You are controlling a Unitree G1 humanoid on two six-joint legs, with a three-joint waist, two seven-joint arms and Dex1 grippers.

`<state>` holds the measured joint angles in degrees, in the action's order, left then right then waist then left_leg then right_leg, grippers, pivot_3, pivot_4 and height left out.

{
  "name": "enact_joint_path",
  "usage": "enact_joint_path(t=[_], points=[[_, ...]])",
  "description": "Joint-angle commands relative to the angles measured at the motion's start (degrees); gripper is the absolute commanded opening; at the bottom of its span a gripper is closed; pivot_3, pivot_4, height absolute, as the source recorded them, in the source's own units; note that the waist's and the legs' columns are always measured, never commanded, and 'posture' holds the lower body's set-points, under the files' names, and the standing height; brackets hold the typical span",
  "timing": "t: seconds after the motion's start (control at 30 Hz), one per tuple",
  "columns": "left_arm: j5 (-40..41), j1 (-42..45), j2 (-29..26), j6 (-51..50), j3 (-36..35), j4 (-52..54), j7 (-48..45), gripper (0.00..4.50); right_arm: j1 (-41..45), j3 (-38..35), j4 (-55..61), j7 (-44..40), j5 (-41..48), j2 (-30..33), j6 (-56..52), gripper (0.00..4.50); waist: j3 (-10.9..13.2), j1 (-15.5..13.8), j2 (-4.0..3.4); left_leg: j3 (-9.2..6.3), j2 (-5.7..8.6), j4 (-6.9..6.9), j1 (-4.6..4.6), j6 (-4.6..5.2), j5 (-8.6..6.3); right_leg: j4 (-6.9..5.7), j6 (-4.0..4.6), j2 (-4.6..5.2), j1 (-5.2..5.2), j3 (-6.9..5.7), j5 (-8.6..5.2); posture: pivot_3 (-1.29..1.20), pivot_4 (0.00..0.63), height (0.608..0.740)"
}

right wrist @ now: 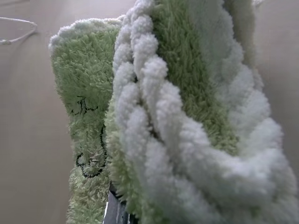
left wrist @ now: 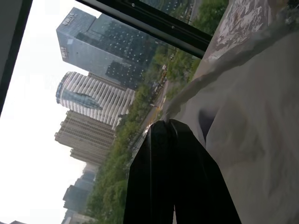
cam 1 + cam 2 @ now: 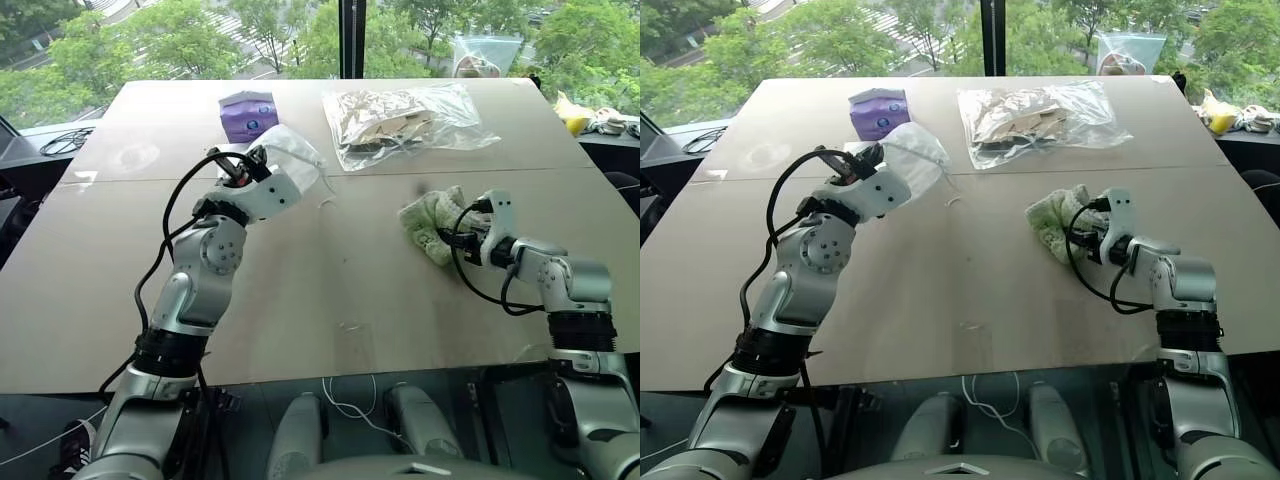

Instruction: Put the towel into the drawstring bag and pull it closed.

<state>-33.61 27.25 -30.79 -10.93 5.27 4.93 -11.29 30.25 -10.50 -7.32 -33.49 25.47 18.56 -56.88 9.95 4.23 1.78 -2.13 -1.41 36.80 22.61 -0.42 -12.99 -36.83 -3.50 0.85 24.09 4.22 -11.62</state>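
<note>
Towel (image 3: 432, 224) against right gripper (image 3: 462, 228), apparently gripped

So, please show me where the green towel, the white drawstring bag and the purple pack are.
towel (image 3: 428, 222): left eye view, on its fluffy middle.
drawstring bag (image 3: 912, 152): right eye view, on its milky plastic body beside the left gripper.
purple pack (image 3: 247, 114): left eye view, on its front face.

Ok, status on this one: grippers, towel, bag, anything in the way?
Left gripper shut on drawstring bag, raised off table. Right gripper at towel, grip unclear. Towel not bagged. Path between unobstructed.
</note>
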Motion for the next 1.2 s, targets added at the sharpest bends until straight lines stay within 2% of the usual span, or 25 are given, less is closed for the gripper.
enact_joint_path(t=[0.03, 0.17, 0.3, 0.43, 0.57, 0.83, 1.03, 1.2], points=[[5.0, 2.6, 1.0, -4.2, -3.7, 1.0, -3.2, 0.0, 1.0, -3.3, 7.4, -3.1, 11.9, -5.0, -5.7, 0.23, 0.2, 0.1, -0.21, -0.01, -0.02, -0.01, 0.07, 0.0, 0.0, -0.02, 0.0, -0.02, 0.08, 0.0, 0.0, 0.0, 0.15, 0.74], [11.7, 4.0, 2.8, -9.1, -6.4, 1.9, -7.3, 0.0, 0.0, -2.1, 15.1, -3.8, 19.0, -7.5, -9.7, 0.23, 0.3, -0.5, -0.39, -0.03, 0.05, 0.01, 0.28, 0.0, 0.01, -0.12, 0.0, 0.03, 0.25, 0.0, 0.0, 0.0, 0.15, 0.74], [20.7, 4.0, 6.0, -15.9, -10.2, 5.0, -11.5, 0.0, 0.2, 0.2, 17.9, -0.8, 19.5, -9.1, -8.5, 0.23, 0.3, -0.8, -0.38, -0.04, 0.12, 0.03, 0.35, 0.0, 0.0, 0.0, -0.01, 0.12, 0.24, 0.0, 0.0, 0.0, 0.15, 0.74], [27.4, 5.1, 5.7, -21.7, -13.0, 6.5, -15.2, 0.0, 0.3, 6.7, 19.1, 0.9, 15.0, -8.9, -5.2, 0.23, 0.3, -0.7, -0.39, -0.03, 0.14, 0.06, 0.37, 0.0, 0.0, 0.0, -0.02, 0.13, 0.24, -0.01, 0.0, 0.0, 0.15, 0.74], [31.3, 5.4, 3.0, -23.2, -12.4, 7.4, -19.4, 0.0, 0.6, 13.6, 17.2, 3.0, 7.9, -8.1, 0.7, 0.23, 0.3, -0.3, -0.39, -0.06, 0.09, 0.06, 0.32, 0.0, 0.01, -0.02, -0.02, 0.06, 0.25, -0.03, 0.0, 0.0, 0.15, 0.74], [29.7, 6.9, -4.5, -17.6, -5.6, 7.6, -23.6, 0.0, 6.1, 18.0, 9.3, 5.2, 0.7, -11.8, 9.2, 0.23, 0.3, -0.4, -0.39, -0.03, 0.1, 0.05, 0.34, 0.0, 0.01, -0.01, -0.02, 0.08, 0.27, -0.03, 0.0, 0.0, 0.15, 0.74], [29.6, 9.6, -5.7, -18.4, -3.4, 9.2, -24.2, 0.0, 9.2, 19.1, 5.1, 5.7, -0.7, -17.1, 12.1, 0.23, 0.3, -0.5, -0.39, -0.05, 0.1, -0.01, 0.42, -0.01, 0.01, 0.01, 0.01, 0.09, 0.34, -0.03, 0.0, 0.0, 0.15, 0.74], [30.0, 9.4, -6.2, -20.9, -2.9, 12.2, -24.4, 0.0, 10.8, 17.3, 0.8, 7.6, 0.5, -23.5, 12.7, 0.23, 0.3, -0.2, -0.39, -0.05, 0.09, -0.02, 0.67, -0.01, 0.01, -0.03, 0.19, 0.07, 0.66, -0.02, 0.12, 0.0, 0.15, 0.74]])
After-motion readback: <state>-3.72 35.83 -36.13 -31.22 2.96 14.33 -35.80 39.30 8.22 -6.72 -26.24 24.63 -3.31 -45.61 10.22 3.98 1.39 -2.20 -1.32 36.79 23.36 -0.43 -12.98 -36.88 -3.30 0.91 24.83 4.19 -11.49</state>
